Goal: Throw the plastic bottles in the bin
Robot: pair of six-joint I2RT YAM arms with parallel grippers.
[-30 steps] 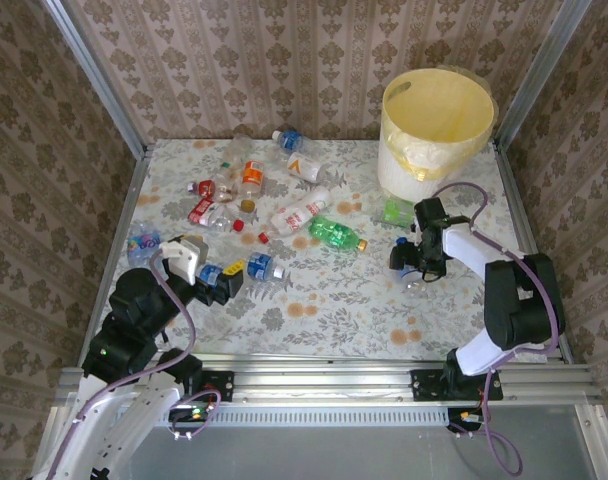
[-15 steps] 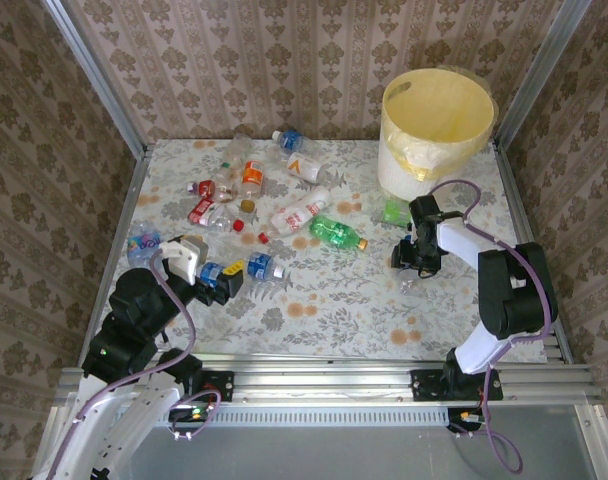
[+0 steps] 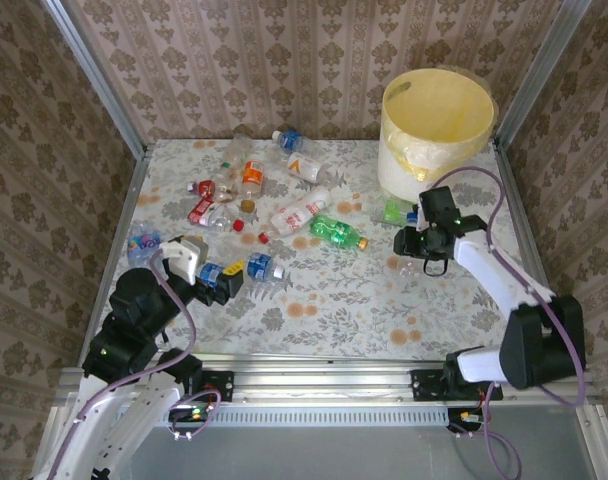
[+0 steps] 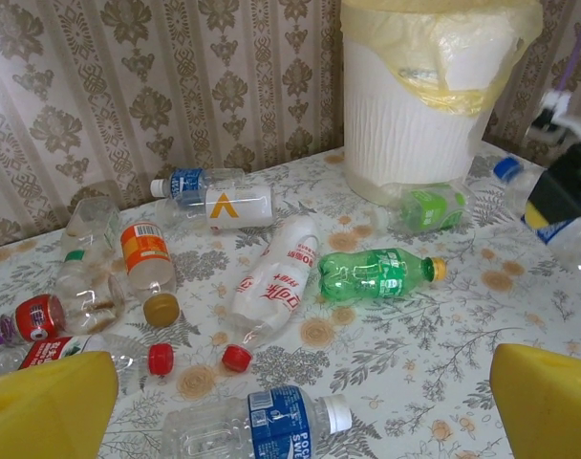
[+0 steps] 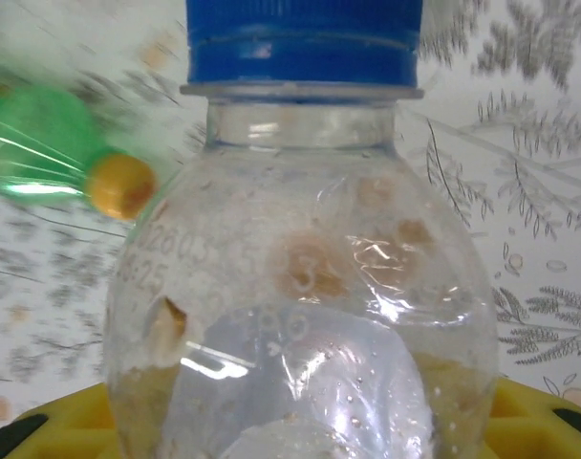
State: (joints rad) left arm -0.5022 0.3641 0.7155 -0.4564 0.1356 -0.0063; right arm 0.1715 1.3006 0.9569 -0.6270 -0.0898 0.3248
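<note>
My right gripper (image 3: 414,250) is shut on a clear plastic bottle (image 5: 300,287) with a blue cap (image 5: 303,43). It holds the bottle just above the table, in front of the bin (image 3: 439,125), a pale yellow bucket at the back right. The held bottle also shows in the left wrist view as the clear bottle (image 4: 558,229). My left gripper (image 3: 222,281) stands open at the near left, behind a blue-labelled bottle (image 4: 271,421). Farther out lie a green bottle (image 3: 335,232), a white bottle with red lettering (image 3: 299,212) and an orange-labelled bottle (image 3: 250,177).
A small crushed green bottle (image 3: 397,211) lies against the foot of the bin. Several more bottles are scattered at the back left (image 3: 209,195). Patterned walls close the table on three sides, with metal posts at the corners.
My right gripper has closed on the clear blue-capped bottle and lifted it. The left arm has not moved.
</note>
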